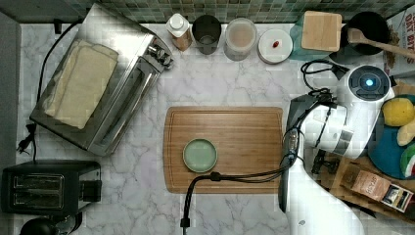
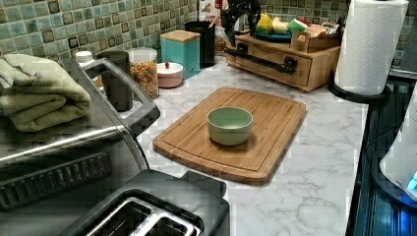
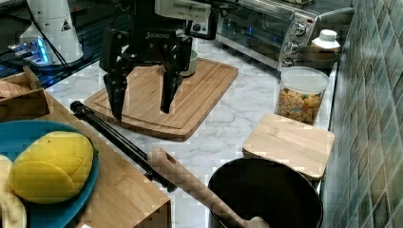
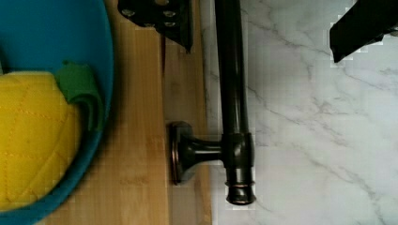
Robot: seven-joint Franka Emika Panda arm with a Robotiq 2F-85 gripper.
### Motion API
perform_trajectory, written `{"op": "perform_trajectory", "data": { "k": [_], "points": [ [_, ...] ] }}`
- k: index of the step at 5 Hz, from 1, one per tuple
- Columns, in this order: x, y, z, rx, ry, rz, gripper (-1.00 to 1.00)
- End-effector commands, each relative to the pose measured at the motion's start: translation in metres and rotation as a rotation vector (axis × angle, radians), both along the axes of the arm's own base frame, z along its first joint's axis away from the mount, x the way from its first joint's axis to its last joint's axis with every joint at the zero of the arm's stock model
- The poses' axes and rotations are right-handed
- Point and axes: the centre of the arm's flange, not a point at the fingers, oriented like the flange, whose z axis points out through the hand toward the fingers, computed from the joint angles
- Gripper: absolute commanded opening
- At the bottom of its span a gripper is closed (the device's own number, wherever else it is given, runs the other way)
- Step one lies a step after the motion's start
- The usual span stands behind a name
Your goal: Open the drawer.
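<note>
A: Where is the drawer (image 2: pixel 275 63) sitting?

B: In the wooden cabinet (image 2: pixel 319 69) at the far end of the marble counter (image 2: pixel 314 162) in the left view, its long black bar handle (image 4: pixel 233 93) standing off the front on a round post.

A: And the gripper (image 3: pixel 142 102)?

B: It is hanging above the handle in the right view, fingers (image 3: pixel 115 97) spread wide apart, gripping nothing.

A: Any room to move?

B: Bare marble is lying between the drawer front and the bamboo cutting board (image 3: pixel 190 102). A teal plate (image 4: pixel 61 33) holding a quilted yellow plush fruit (image 4: pixel 33 140) is resting on the cabinet top.
</note>
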Motion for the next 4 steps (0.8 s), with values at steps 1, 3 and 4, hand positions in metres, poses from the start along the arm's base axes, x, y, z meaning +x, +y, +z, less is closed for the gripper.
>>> {"op": "perform_trajectory", "data": {
  "k": [1, 3, 4],
  "points": [
    [-0.021, -0.012, 0.017, 0.038, -0.031, -0.021, 1.0],
    [-0.026, -0.024, -0.006, 0.042, -0.025, -0.014, 1.0],
    [-0.034, -0.034, -0.016, 0.035, -0.031, -0.023, 1.0]
  ]
}}
